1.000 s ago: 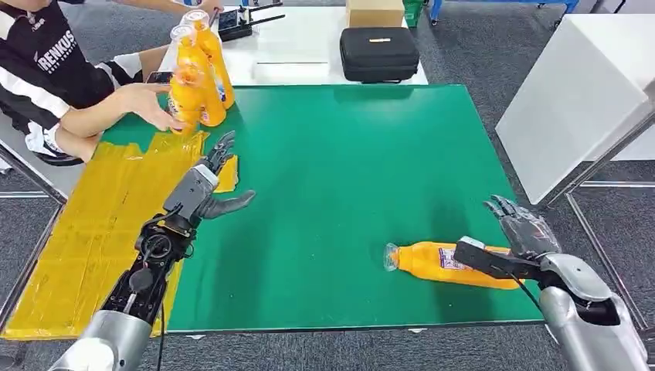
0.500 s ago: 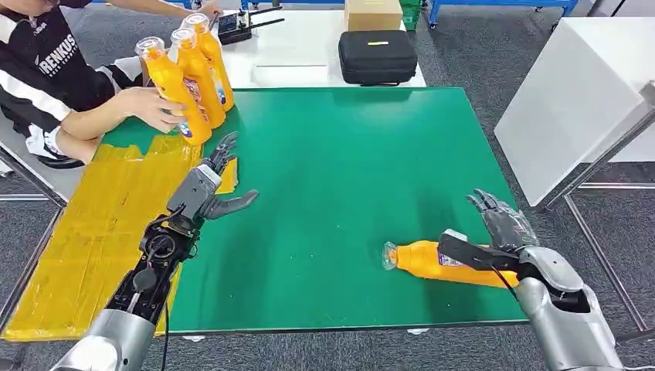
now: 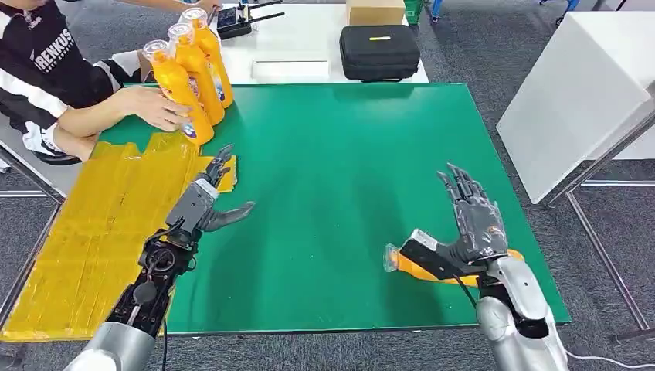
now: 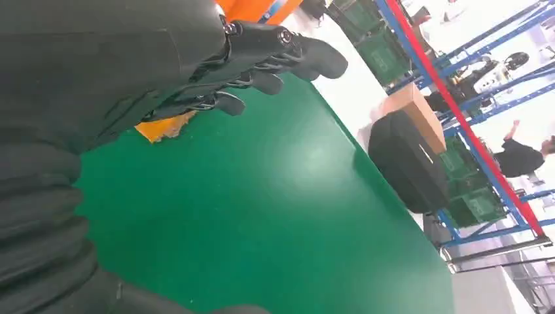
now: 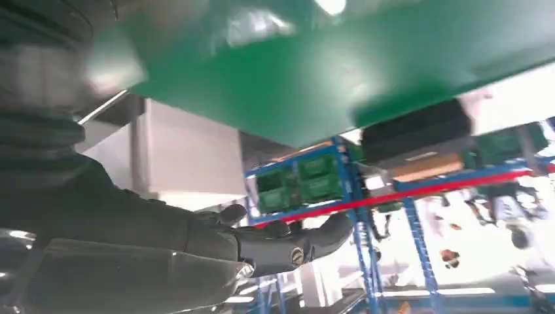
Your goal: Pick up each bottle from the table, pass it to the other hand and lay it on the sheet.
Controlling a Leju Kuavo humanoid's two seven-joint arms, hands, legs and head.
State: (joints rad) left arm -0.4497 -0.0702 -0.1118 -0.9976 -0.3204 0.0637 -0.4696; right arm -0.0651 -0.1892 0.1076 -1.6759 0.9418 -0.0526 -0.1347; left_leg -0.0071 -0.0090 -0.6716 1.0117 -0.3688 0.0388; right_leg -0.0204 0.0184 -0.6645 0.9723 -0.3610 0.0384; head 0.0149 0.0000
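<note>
In the head view, an orange bottle (image 3: 432, 267) lies on its side near the front right corner of the green table (image 3: 347, 170), its clear cap end pointing toward the table's middle. The right hand (image 3: 473, 224) is raised over the bottle with its fingers spread and pointing upward, its thumb stretched across the bottle's body; it grips nothing, and whether the thumb touches the bottle cannot be told. The left hand (image 3: 208, 197) hovers above the table's left part, beside the inner edge of the yellow sheet (image 3: 100, 224), fingers extended and apart, thumb jutting out to the side, holding nothing. The sheet covers the table's left side. At the far left corner three orange bottles (image 3: 189, 73) stand upright close together, and a person's hand (image 3: 154, 104) rests against the nearest of them. Beyond the far edge a black case (image 3: 378, 52) and a cardboard box (image 3: 375, 11) sit on a white table (image 3: 309, 46).

In the left wrist view, the left hand's dark fingers (image 4: 275, 62) reach out loosely apart over the green surface, with nothing between them; a torn yellow corner of the sheet (image 4: 167, 127) lies just under them, and the black case (image 4: 409, 163) stands at the far edge.

In the right wrist view, the right hand (image 5: 275, 242) is open, its fingers (image 5: 327, 232) held straight and empty.
</note>
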